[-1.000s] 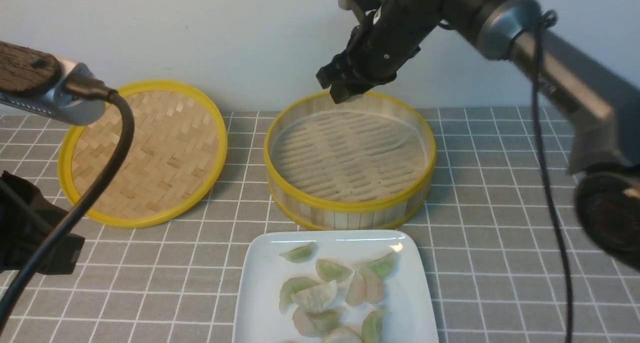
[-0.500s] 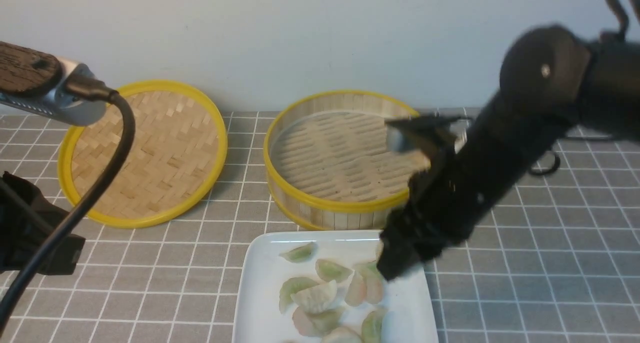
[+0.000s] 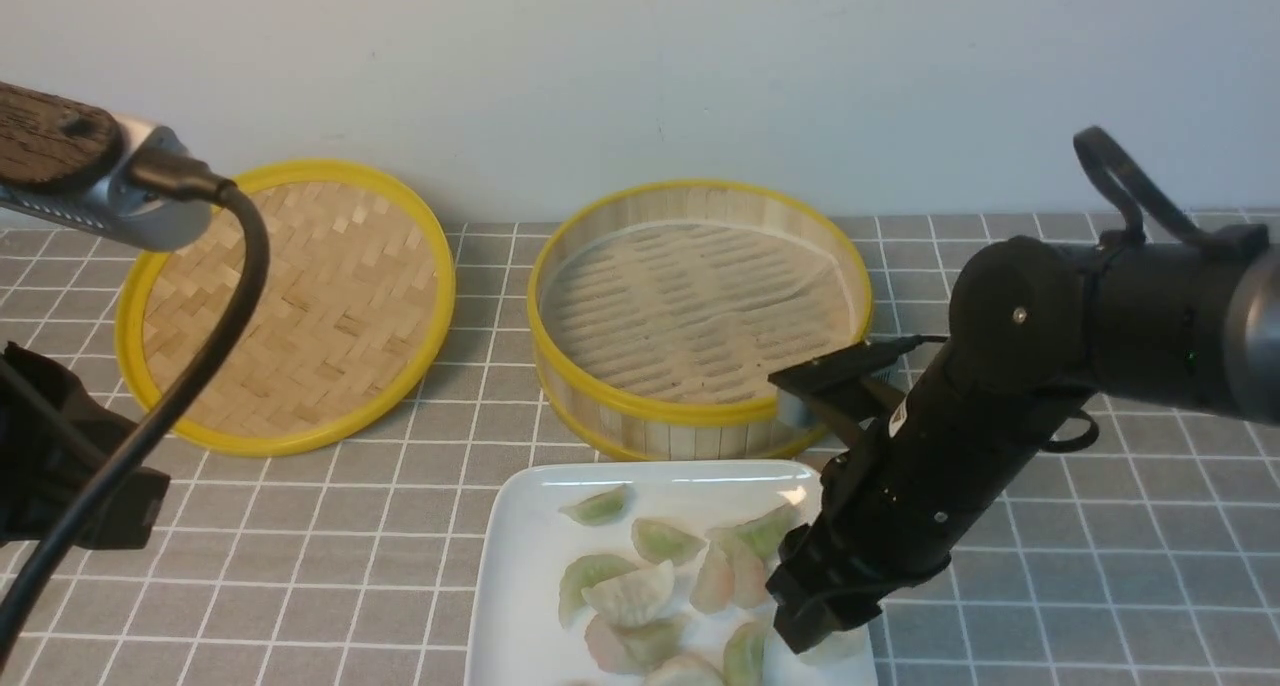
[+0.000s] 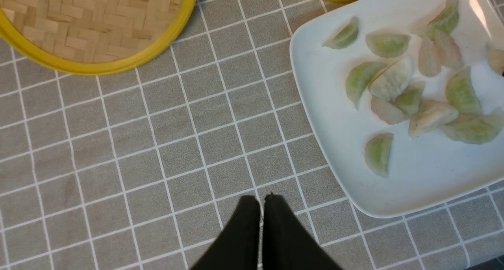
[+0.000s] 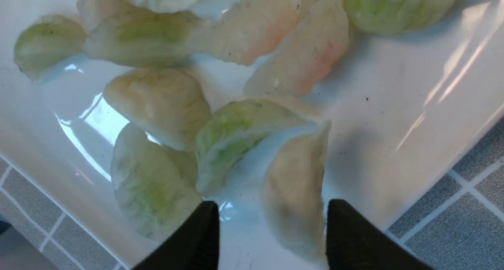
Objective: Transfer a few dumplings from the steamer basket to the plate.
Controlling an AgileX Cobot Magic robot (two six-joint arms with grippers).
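Right gripper [image 5: 272, 202] is hovering, fingers [image 5: 189, 242] apart, astride a soft, slippery dumpling [image 5: 295, 175] on the plate [image 5: 393, 104]; gently pinching its plump middle looks safest. Left gripper [image 4: 262, 201] is hanging closed.

The plate [image 3: 520, 606] is glossy, the steamer basket [image 3: 690, 436] slatted bamboo (yellow-rimmed), dumplings [image 3: 630, 594] translucent.

Pale green, whitish and pinkish dumplings [image 3: 630, 593] lie clustered on the glossy white plate [image 3: 520, 586] at bottom centre; the yellow-rimmed steamer basket [image 3: 640, 428], slatted floor bare, stands just above
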